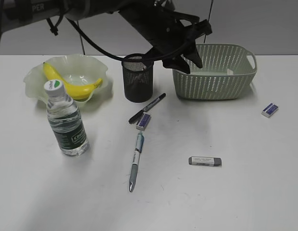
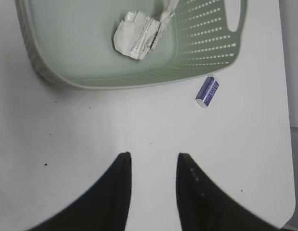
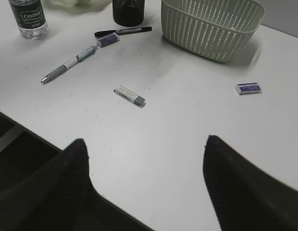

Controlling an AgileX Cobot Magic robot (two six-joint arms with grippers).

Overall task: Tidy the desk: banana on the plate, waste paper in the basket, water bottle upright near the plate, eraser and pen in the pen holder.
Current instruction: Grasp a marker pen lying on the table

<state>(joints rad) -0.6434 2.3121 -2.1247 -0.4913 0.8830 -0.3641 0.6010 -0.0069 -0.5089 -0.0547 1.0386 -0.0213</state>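
Left claw (image 2: 153, 185) part-open, empty, in front of basket (image 1: 215, 82); right claw (image 3: 144, 180) wide, empty — nearer grey eraser (image 3: 130, 95), far-left of it, long axis left-right

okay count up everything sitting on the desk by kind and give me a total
Erasers: 3
Pens: 2
Banana: 1
Plate: 1
Water bottle: 1
Pen holder: 1
Basket: 1
Waste paper: 1
Total: 11
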